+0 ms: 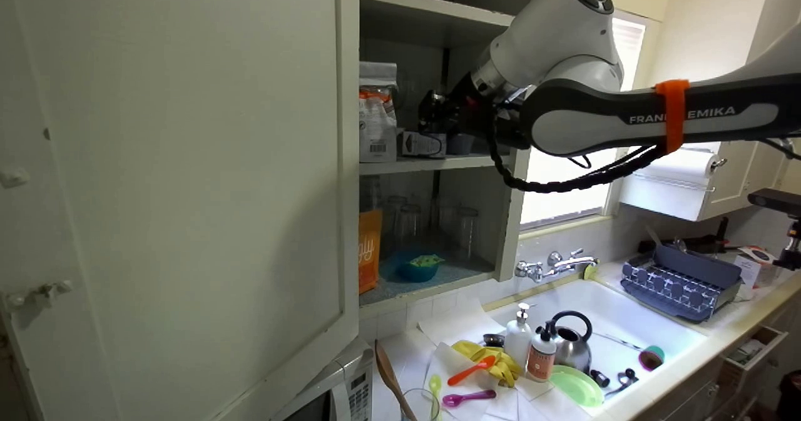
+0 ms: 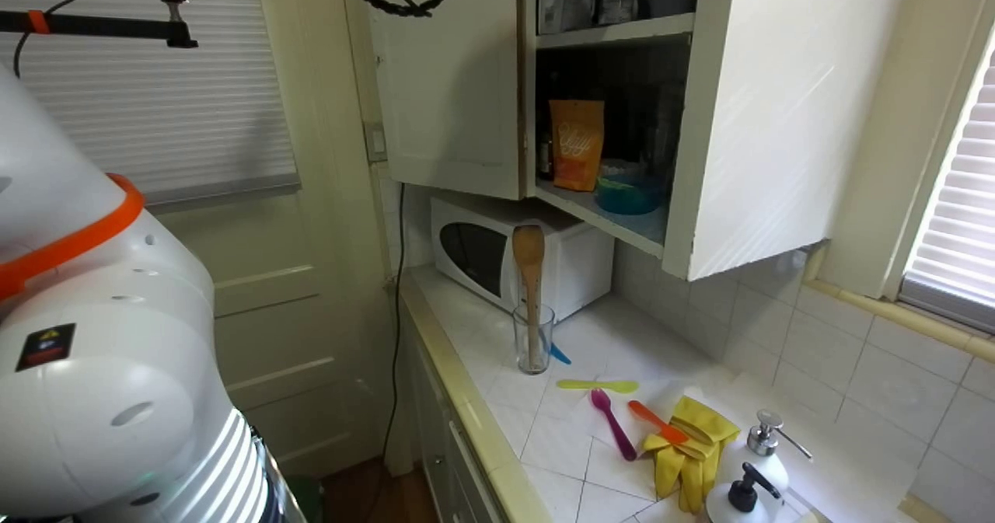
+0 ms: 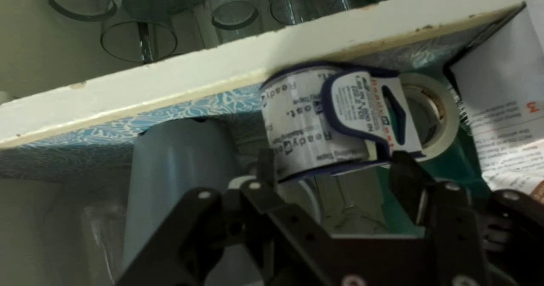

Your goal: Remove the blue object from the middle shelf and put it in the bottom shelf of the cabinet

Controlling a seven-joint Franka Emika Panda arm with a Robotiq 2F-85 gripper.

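Note:
The blue object appears to be a tape dispenser (image 3: 312,120) with a dark blue frame and a white printed roll. It sits on the middle shelf (image 3: 204,71) near its front edge; the wrist picture stands upside down. It also shows in an exterior view (image 1: 424,144). My gripper (image 3: 335,167) is open, one finger near each end of the dispenser; I cannot tell if they touch it. In an exterior view the gripper (image 1: 432,113) is just above the middle shelf (image 1: 438,163). The bottom shelf (image 1: 460,275) of the white cabinet (image 1: 510,227) is below.
A blue-grey cup (image 3: 182,158) and a white bag (image 1: 378,121) flank the dispenser. A clear tape roll (image 3: 446,120) is beside it. The bottom shelf holds a teal bowl (image 1: 418,271), an orange pouch (image 1: 369,246) and several glasses (image 1: 410,221). The cabinet door (image 1: 188,158) stands open.

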